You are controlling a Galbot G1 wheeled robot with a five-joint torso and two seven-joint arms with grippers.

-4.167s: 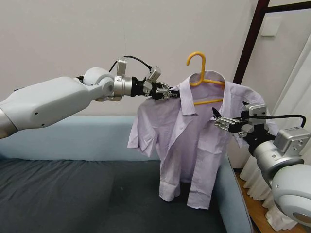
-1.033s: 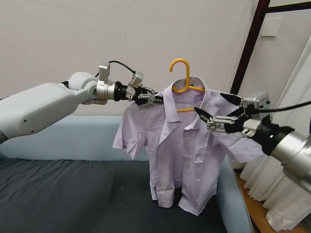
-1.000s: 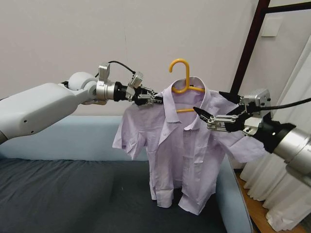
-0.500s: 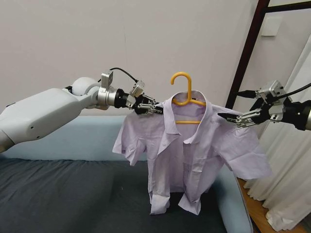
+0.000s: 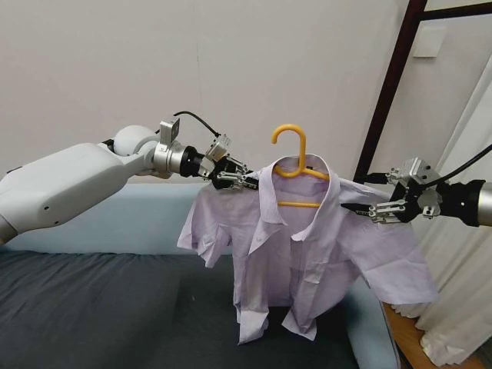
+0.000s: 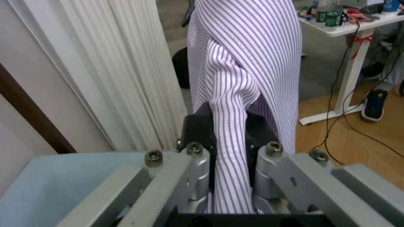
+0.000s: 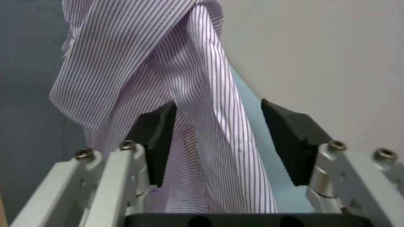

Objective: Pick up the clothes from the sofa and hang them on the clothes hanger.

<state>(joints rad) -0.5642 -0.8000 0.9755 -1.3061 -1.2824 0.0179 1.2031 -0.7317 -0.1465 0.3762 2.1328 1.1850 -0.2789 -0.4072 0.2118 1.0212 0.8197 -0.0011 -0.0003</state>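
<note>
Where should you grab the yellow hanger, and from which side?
By its hook, from above: on the yellow hanger the hook stands bare over the collar, while the shirt drapes its arms. The left gripper pinches one shoulder; the right gripper is closing on the other.

No lettering to read right now, bottles (image 6: 332,12) on the white table (image 6: 328,29) in the left wrist view wear labels too small to make out, nothing legible on shirt (image 5: 307,246) or hanger (image 5: 296,165).
</note>
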